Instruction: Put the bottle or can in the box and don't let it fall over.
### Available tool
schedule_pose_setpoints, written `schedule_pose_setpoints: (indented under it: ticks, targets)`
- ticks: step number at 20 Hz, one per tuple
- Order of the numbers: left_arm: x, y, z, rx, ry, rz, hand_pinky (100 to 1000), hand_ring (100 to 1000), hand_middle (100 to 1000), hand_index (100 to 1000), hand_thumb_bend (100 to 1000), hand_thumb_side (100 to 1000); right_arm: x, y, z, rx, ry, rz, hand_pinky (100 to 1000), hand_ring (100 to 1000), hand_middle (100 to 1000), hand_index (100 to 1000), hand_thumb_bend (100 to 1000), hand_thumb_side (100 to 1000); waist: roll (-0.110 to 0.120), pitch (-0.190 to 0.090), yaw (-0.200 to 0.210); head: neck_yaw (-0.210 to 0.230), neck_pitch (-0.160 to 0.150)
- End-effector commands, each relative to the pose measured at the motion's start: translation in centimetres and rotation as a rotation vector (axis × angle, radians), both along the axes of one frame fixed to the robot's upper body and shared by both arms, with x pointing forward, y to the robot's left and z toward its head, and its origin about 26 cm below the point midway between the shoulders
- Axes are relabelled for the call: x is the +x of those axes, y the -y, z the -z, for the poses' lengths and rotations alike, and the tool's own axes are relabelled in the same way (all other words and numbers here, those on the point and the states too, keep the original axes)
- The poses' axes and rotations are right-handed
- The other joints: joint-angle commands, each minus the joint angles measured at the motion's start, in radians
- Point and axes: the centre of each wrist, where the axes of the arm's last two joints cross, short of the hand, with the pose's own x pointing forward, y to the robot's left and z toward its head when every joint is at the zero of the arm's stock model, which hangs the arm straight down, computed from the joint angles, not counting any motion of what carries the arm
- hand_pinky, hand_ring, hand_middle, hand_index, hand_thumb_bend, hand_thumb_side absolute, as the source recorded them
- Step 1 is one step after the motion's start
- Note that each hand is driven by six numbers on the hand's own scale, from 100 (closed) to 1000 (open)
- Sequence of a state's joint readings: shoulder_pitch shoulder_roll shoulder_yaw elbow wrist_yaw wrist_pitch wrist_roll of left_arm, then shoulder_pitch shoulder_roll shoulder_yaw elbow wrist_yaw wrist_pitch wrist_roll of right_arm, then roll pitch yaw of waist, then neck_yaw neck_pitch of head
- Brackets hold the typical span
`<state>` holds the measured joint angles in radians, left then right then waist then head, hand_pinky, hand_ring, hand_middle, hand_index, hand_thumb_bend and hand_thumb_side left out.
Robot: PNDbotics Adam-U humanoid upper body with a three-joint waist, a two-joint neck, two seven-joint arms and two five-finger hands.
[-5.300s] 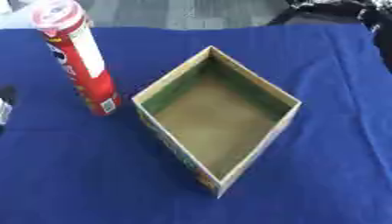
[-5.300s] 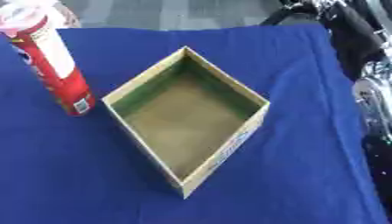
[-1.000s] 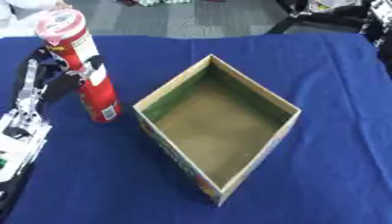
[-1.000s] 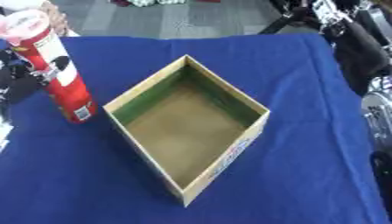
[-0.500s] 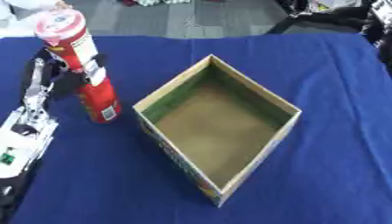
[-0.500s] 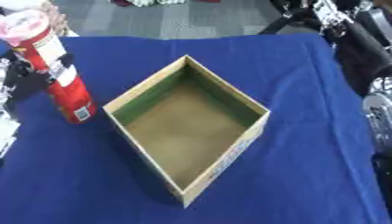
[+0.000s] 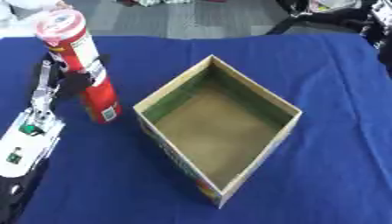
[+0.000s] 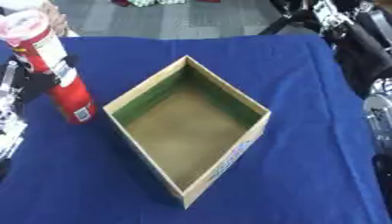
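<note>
Far left: left hand point(image 7: 67, 83) reaching in from the lower corner, silver-and-white forearm below, black fingers at the mid-height of the can point(image 7: 80, 68), apparently curling round its far side; whether truly closed on it cannot be told, since the can hides most of them. Right hand in view at the far right edge.

Just beside: can upright on the cloth point(image 7: 321, 166), outside the box point(image 7: 260, 146) and a little apart from its left corner. Tall, slim cylinder, glossy red wall with a white label panel, pale flat lid.

Centre: open cardboard box set corner-on, empty, thin stiff walls, green inner lining on two sides, dull brown floor, printed outer face.

Underneath, out to the right: blue cloth, soft, matte.

Judged early: grasp barely begun; lift, carry over the wall and upright set-down all left.
</note>
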<state>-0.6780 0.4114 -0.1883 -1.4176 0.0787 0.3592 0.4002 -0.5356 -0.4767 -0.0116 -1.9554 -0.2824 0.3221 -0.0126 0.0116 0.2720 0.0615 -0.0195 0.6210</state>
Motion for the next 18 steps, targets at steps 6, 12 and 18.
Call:
schedule_pose_setpoints:
  ticks: [6,12,18]
  targets:
    - [0.13,0.07,-1.03,-0.062,0.033,-0.050,896,634,623,723,359,260,-0.15,0.10,-0.75,-0.004,0.026,0.000,953,813,849,887,100,523,0.001,-0.015,-0.003,0.000,-0.010]
    - [0.10,0.27,-1.01,-0.130,0.026,-0.065,854,527,513,540,100,235,-0.15,0.12,-0.74,-0.002,0.025,0.002,953,813,849,887,100,523,0.004,-0.015,-0.005,-0.002,-0.008]
    - [-0.16,0.45,-1.54,-0.128,0.057,-0.057,788,453,443,450,100,375,-0.15,0.14,-0.70,-0.001,0.023,0.001,954,812,848,887,100,523,0.005,-0.018,-0.006,-0.003,-0.009]
